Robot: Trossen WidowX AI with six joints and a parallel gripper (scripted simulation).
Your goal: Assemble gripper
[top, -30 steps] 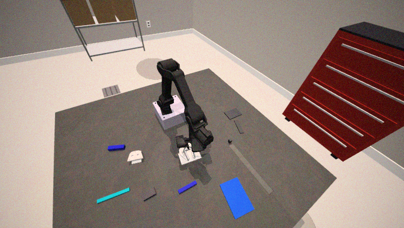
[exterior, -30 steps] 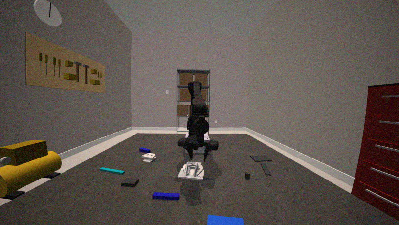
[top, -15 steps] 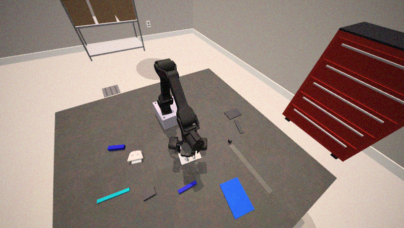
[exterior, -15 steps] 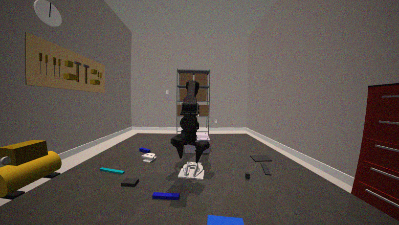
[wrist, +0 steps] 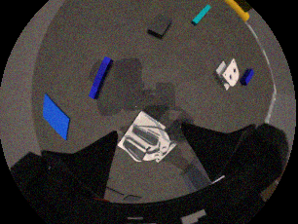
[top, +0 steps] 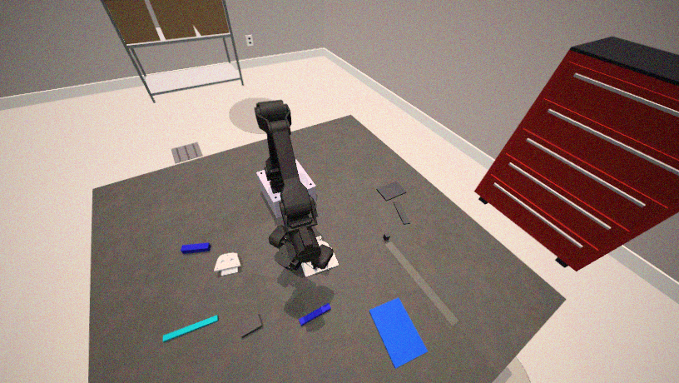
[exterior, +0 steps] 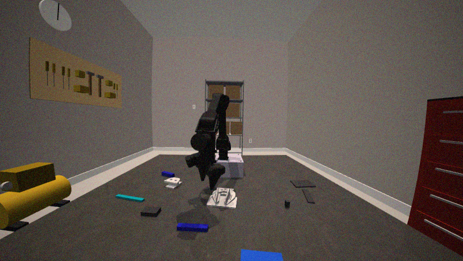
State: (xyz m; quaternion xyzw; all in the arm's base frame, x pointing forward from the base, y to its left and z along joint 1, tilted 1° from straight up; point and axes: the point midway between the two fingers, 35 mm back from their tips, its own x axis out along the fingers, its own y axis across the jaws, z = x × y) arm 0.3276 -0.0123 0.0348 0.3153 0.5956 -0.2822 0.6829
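Observation:
The white gripper base lies flat on the table. Two jaws stand side by side on it, one jaw and the other jaw; whether their teeth mesh is too small to tell. The white housing plate is apart from them, to the left in the top and exterior views, raised on a small white foot. My gripper is wide open and empty, above and beside the base, on its housing-plate side.
Dark blue bars, a cyan bar, a black block and a blue sheet lie around. A small black piece and thin dark plates lie right. The arm's pale mount is behind.

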